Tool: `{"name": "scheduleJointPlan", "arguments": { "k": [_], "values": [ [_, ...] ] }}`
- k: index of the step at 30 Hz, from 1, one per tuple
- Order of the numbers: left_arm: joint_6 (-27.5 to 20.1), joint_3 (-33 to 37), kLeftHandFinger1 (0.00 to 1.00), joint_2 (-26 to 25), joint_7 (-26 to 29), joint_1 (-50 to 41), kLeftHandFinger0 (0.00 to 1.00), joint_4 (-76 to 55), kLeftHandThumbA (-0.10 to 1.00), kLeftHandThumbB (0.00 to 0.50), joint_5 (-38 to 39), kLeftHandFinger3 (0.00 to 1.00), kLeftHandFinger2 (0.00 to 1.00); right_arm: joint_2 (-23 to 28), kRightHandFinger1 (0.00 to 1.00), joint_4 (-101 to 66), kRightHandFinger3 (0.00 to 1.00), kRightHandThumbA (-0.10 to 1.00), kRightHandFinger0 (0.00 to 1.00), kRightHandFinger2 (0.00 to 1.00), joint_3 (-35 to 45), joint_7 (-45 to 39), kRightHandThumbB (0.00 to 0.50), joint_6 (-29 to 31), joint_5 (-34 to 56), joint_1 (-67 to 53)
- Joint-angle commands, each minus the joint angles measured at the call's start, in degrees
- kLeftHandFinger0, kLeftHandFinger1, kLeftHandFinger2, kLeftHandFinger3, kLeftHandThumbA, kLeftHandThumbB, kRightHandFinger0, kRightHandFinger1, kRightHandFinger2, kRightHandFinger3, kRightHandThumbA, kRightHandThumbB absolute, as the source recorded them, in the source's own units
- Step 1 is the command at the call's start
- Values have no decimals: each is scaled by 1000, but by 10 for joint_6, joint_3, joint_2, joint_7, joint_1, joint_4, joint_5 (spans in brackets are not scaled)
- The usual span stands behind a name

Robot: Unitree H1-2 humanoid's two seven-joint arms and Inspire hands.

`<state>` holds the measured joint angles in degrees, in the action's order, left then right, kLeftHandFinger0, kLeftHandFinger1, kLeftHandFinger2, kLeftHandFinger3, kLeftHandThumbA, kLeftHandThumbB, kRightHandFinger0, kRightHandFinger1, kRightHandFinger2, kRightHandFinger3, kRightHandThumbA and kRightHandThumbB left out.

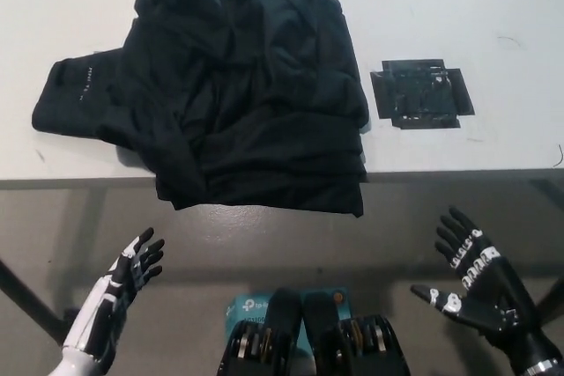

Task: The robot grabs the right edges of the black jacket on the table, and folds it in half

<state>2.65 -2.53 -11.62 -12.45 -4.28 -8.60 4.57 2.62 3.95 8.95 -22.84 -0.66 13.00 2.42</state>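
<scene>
The black jacket (pixel 238 94) is folded over itself, so its lower layers and the worktop (pixel 458 15) below are hidden. Small white print on the left sleeve is too small to read. Left hand (pixel 123 283) and right hand (pixel 476 283): arms cut off at bottom edge. Worktop runs past the top, left and right edges.

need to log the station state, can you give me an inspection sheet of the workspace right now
surface: white table, bare on the right, front edge running across mid-picture
job's things: black jacket lies crumpled and bunched, a sleeve out to the left, its lower hem hanging over the front edge
clutter: black tape patch stuck on the table right of the jacket, apart from it
hands: left hand open, below the table edge at lower left; right hand open, palm down at lower right; neither touches the jacket
cables: nothing seen
surroundings: grey floor below the table
</scene>
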Motion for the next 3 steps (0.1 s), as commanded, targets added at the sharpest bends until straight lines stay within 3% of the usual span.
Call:
{"name": "scheduleJointPlan", "arguments": {
  "k": [1,3],
  "values": [
    [-16,-2,1000,0,5,6,1000,-13,1000,286,5,1000,1000,8,1000,2,1000,1000,1000,1000,-13,7,193,51,-4,12],
    [-17,-3,1000,0,4,7,1000,-11,1000,286,8,1000,1000,8,1000,4,1000,1000,1000,1000,-16,11,193,51,-6,14]
  ]
}}
